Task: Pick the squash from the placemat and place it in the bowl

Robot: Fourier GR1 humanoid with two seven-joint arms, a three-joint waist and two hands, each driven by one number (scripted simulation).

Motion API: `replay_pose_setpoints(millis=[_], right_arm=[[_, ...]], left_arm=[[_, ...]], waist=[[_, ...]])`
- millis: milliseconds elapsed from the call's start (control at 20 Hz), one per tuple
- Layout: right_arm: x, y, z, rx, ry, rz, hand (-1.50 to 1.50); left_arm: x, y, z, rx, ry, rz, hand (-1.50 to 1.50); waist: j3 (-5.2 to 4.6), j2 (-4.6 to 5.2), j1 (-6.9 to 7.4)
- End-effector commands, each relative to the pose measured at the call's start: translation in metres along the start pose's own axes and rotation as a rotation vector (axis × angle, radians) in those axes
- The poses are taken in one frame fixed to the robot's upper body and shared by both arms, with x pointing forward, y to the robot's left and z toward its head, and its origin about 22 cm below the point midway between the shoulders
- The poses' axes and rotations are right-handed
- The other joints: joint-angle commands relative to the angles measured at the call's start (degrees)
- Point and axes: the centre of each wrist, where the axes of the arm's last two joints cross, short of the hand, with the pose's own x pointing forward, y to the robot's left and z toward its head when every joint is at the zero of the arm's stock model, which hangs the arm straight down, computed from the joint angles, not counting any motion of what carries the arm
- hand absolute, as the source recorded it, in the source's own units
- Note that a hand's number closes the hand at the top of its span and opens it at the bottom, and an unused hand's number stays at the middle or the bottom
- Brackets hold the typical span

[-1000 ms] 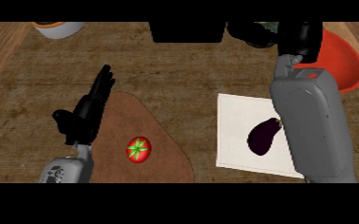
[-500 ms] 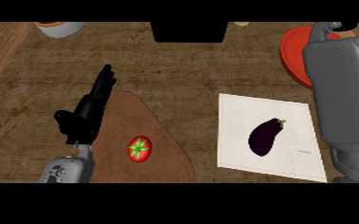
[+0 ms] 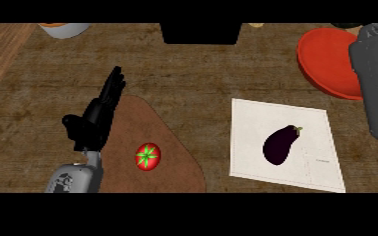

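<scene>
Eggplant (image 3: 280, 144), dark glossy oval, lies on white mat (image 3: 258, 125); left hand (image 3: 94, 120) well apart, fingers straight.

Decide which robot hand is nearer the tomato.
Left. The left robot hand stands just up-left of the tomato; the right arm shows only its forearm at the far right edge, beyond the eggplant.

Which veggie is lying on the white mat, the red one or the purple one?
The purple one: the dark eggplant lies on the white placemat. The red tomato sits on the brown mat, beside the left hand.
</scene>
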Motion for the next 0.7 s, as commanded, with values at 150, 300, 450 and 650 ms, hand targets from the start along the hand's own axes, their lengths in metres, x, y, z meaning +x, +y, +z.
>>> replay_pose_setpoints(millis=[150, 300, 450, 650], right_arm=[[-0.074, 0.005, -0.027, -0.023, 0.092, 0.072, 1.5], [-0.103, 0.008, -0.027, -0.025, 0.095, 0.101, 1.5], [-0.131, 0.015, -0.023, 0.005, 0.133, 0.096, 1.5], [-0.154, 0.033, -0.009, 0.123, 0.172, 0.052, 1.5]], left_arm=[[-0.004, 0.004, 0.007, -0.016, 0.003, 0.004, 0.0], [0.007, -0.004, -0.007, -0.032, -0.021, 0.004, 0.0], [0.012, 0.009, -0.004, -0.038, -0.022, -0.012, 0.0], [0.006, 0.001, 0.004, -0.027, -0.013, 0.009, 0.0]], waist=[[0.04, 0.4, 1.08], [0.06, 0.39, 0.84], [0.12, 0.59, 1.51], [0.18, 0.7, 1.92]])
